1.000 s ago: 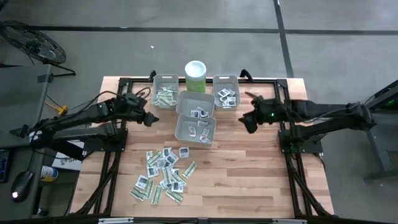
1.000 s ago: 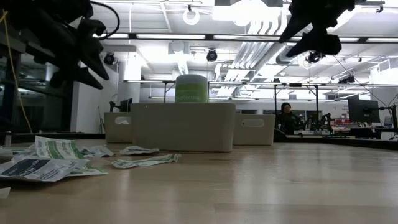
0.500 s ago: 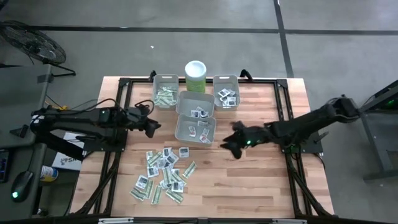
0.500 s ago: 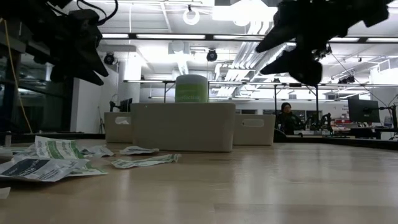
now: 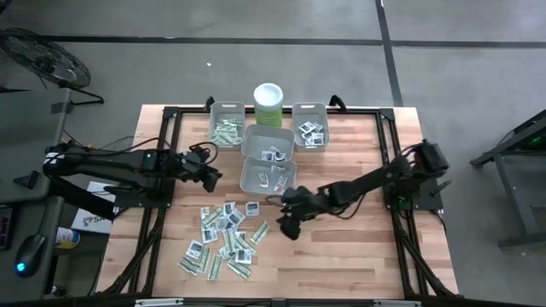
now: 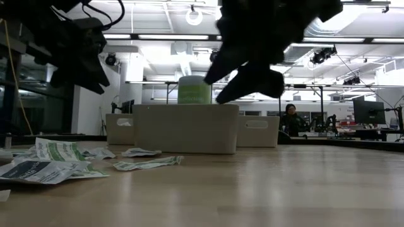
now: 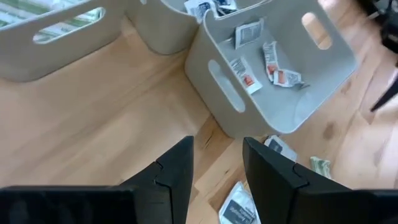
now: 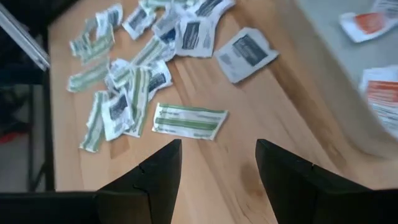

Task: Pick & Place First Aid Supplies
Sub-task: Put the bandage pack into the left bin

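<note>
Packets (image 5: pixel 223 240) of first aid supplies lie in a loose heap on the near-left part of the table (image 5: pixel 341 247), green-white strips mixed with small white squares, which is why I have both arms angled toward that side. Behind the heap sit four grey bins: one at the back left (image 5: pixel 226 125) with strips in it, one at the back right (image 5: pixel 310 125) with white squares, and two in the middle, the rear one (image 5: pixel 268 142) and the front one (image 5: pixel 268 176), each holding a few printed squares. A pale green canister (image 5: pixel 268 105) stands at the back between the outer bins.

I have the right gripper (image 5: pixel 288 224) stretched low across the table, just beside the right edge of the heap. Its fingers (image 8: pixel 163 180) stand well apart with nothing between them, and its wrist view looks straight at a single green-striped strip (image 8: pixel 189 121) lying clear of the pile. That loose one seems the easiest to take, since nothing overlaps it.

My left gripper (image 5: pixel 207 176) hangs between the back-left bin and the front middle bin, above bare wood, partly open and empty. I judge it is parked there to stay out of the right arm's way while remaining close to the heap.

The sort is far from finished; most packets are not yet binned.
</note>
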{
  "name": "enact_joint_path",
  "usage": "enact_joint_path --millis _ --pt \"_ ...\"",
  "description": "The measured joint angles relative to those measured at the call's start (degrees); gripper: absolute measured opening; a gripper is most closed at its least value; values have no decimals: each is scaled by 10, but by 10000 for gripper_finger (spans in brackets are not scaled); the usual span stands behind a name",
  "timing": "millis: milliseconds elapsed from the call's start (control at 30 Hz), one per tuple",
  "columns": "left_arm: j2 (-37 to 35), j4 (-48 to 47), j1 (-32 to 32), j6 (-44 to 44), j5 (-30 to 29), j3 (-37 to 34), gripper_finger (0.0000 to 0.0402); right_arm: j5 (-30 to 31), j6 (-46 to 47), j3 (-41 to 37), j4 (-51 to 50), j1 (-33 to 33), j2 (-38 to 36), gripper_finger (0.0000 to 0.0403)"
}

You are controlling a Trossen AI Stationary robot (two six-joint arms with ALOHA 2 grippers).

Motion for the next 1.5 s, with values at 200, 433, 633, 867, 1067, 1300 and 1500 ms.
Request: enact_joint_path --millis 200,433,633,867,1067,1300,1500 --pt "15 -2 0 0 0 0 138 24 2 111 -117 2 86 199" --pt "20 -2 0 0 -2 0 138 5 1 186 -177 1 151 199" --pt "20 -2 1 4 -4 0 138 0 -5 213 -180 1 175 199" --pt "20 -2 1 4 -4 0 138 20 -16 228 -175 5 197 199" --pt "20 -4 1 4 -4 0 138 49 -28 227 -175 19 198 199" --pt "20 -7 1 11 -5 0 138 106 -62 226 -175 54 199 199" --pt "20 -9 1 17 -6 0 138 174 -61 226 -170 81 199 199"
